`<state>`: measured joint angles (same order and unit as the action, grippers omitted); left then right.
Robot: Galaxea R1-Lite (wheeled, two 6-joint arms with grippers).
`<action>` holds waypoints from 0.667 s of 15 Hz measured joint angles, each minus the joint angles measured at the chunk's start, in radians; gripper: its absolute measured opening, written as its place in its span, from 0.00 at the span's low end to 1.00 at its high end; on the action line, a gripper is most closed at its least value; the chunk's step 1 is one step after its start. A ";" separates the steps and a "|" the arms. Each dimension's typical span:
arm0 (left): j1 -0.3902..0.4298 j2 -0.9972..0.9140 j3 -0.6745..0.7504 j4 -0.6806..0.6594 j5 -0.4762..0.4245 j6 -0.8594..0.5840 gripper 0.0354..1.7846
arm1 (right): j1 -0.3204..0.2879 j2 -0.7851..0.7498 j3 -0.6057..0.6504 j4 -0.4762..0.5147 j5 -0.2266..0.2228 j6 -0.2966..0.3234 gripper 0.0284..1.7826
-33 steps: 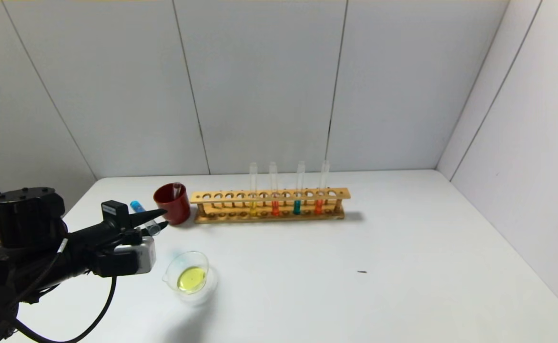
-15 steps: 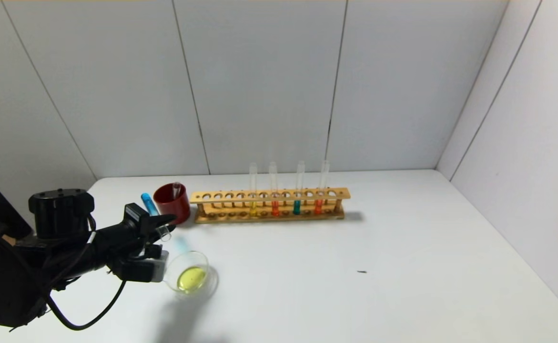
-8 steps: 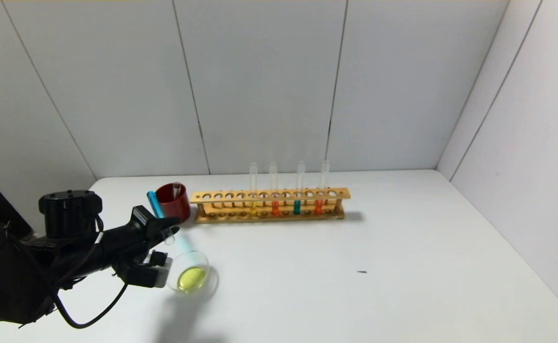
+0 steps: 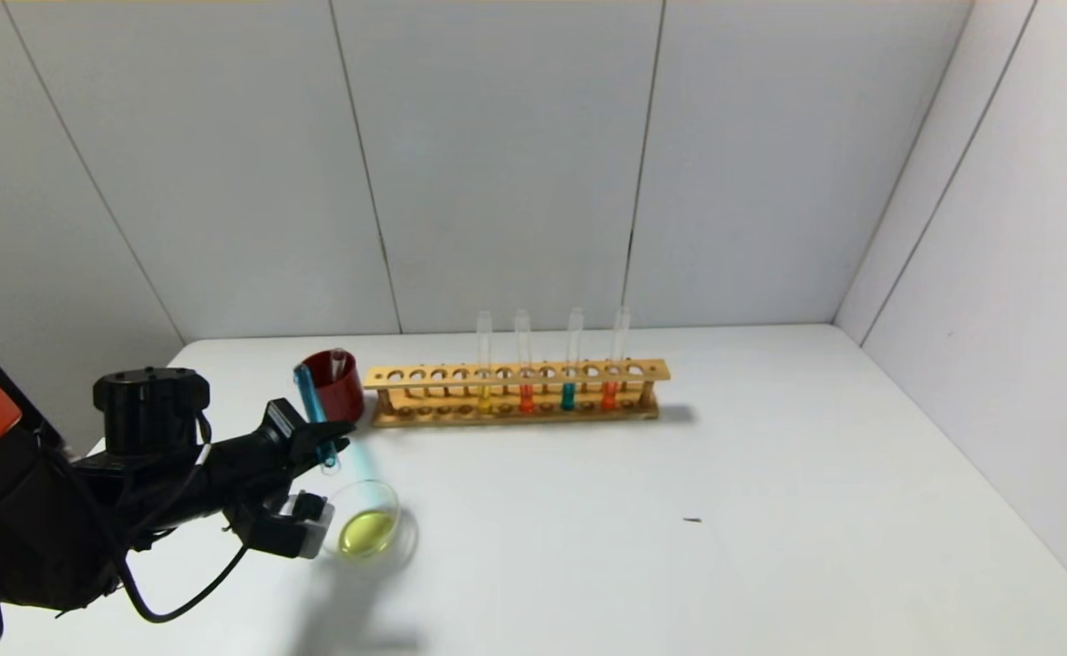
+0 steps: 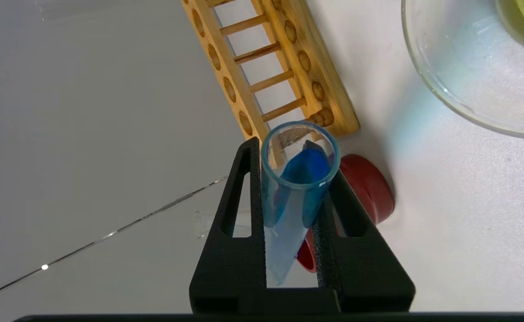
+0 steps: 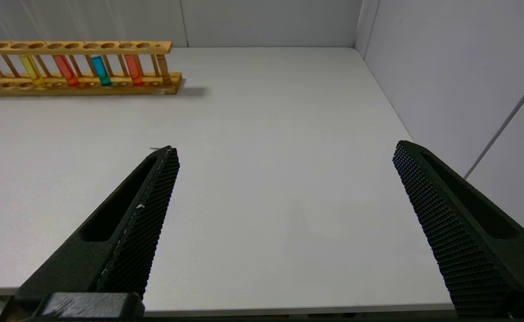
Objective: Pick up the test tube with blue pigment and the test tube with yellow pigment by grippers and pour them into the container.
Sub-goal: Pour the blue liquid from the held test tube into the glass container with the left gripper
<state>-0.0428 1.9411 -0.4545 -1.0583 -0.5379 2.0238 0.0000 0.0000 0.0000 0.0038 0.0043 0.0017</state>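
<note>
My left gripper is shut on the test tube with blue pigment. It holds the tube tilted, closed end up beside the red cup and mouth down, just above the near-left rim of the container. The container is a clear glass dish with yellow liquid in it. In the left wrist view the black fingers clamp the tube, and blue liquid sits at its mouth. The dish rim lies beyond. A test tube with yellow pigment stands in the rack. My right gripper is open and empty over bare table.
A wooden rack stands at the back and also holds two orange tubes and a teal tube. A dark red cup with an empty clear tube in it stands left of the rack, close behind my left gripper.
My left gripper has moved right toward the dish and rolled. The blue tube has gone from nearly flat to steeply tilted, and its liquid has run down to the mouth.
</note>
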 joint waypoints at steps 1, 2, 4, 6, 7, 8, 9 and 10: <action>0.000 0.001 -0.002 -0.001 0.000 0.023 0.17 | 0.000 0.000 0.000 0.000 0.000 0.000 0.98; 0.000 0.002 -0.002 -0.004 0.001 0.042 0.17 | 0.000 0.000 0.000 0.000 0.000 0.000 0.98; 0.000 0.003 0.003 -0.017 0.004 0.056 0.17 | 0.000 0.000 0.000 0.000 0.000 0.000 0.98; -0.001 0.010 0.004 -0.025 0.007 0.073 0.17 | 0.000 0.000 0.000 0.000 0.000 0.000 0.98; -0.005 0.017 0.001 -0.027 0.009 0.085 0.17 | 0.000 0.000 0.000 0.000 0.000 0.000 0.98; -0.011 0.026 -0.003 -0.029 0.013 0.093 0.17 | 0.000 0.000 0.000 0.000 0.000 0.000 0.98; -0.018 0.032 -0.003 -0.029 0.016 0.095 0.17 | 0.000 0.000 0.000 0.000 0.000 0.000 0.98; -0.024 0.036 -0.004 -0.029 0.016 0.096 0.17 | 0.000 0.000 0.000 0.000 0.000 0.000 0.98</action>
<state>-0.0664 1.9772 -0.4587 -1.0872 -0.5215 2.1200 0.0000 0.0000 0.0000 0.0043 0.0038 0.0013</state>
